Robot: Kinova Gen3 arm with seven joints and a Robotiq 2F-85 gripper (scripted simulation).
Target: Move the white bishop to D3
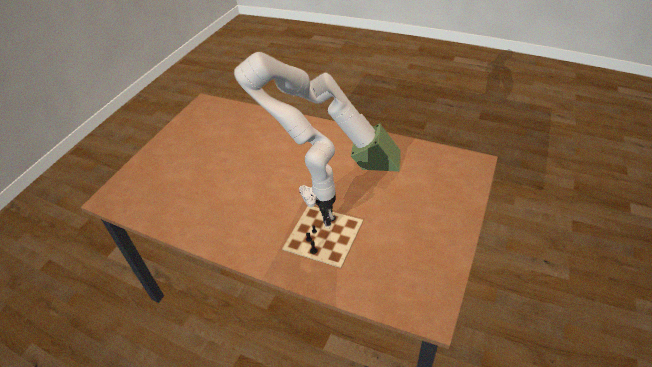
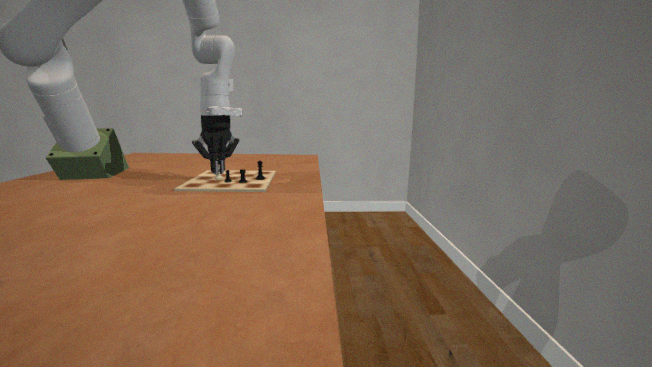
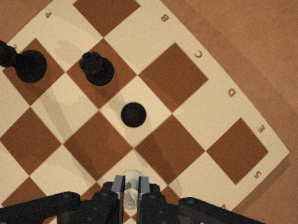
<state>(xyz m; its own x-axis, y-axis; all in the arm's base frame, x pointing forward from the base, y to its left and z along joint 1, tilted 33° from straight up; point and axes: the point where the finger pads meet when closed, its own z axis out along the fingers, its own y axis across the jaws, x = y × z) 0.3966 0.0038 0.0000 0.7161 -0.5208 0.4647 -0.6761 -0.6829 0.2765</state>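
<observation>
A small chessboard [image 1: 323,235] lies on the brown table; it also shows in the exterior view [image 2: 227,180] and fills the wrist view [image 3: 133,96]. My gripper [image 3: 131,189] is shut on the white bishop [image 3: 132,188], whose pale top shows between the fingertips. In the side view the gripper [image 2: 217,168] stands upright over the board's left part, with the bishop [image 2: 218,175] low at the board. I cannot tell whether its base touches the board. Three black pieces stand on the board: a pawn [image 3: 133,115], a second piece [image 3: 97,68] and a third [image 3: 28,66].
The arm's green base [image 1: 377,150] sits on the table behind the board. The three black pieces [image 2: 243,175] stand in a row just right of the gripper. Edge letters A to E and digits run along the board's border [image 3: 200,56].
</observation>
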